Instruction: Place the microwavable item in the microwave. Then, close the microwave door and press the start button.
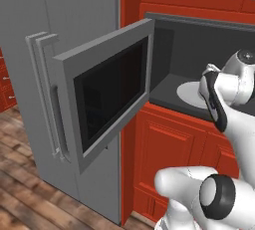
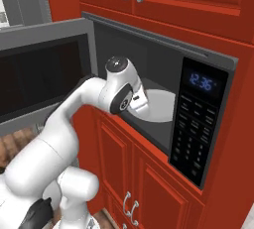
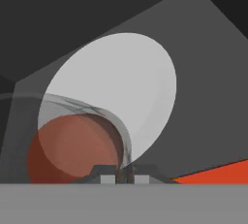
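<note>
The gripper fingers were clamped on the rim of a translucent reddish-brown cup, which hung beside them above the white turntable plate inside the microwave. The cup looked light, rigid and thin-walled; a rim grip suits it.

The microwave is seen framed by red cabinets, its door swung open to the left. The white arm is reached inside, over the round white plate. The keypad panel is lit.
</note>
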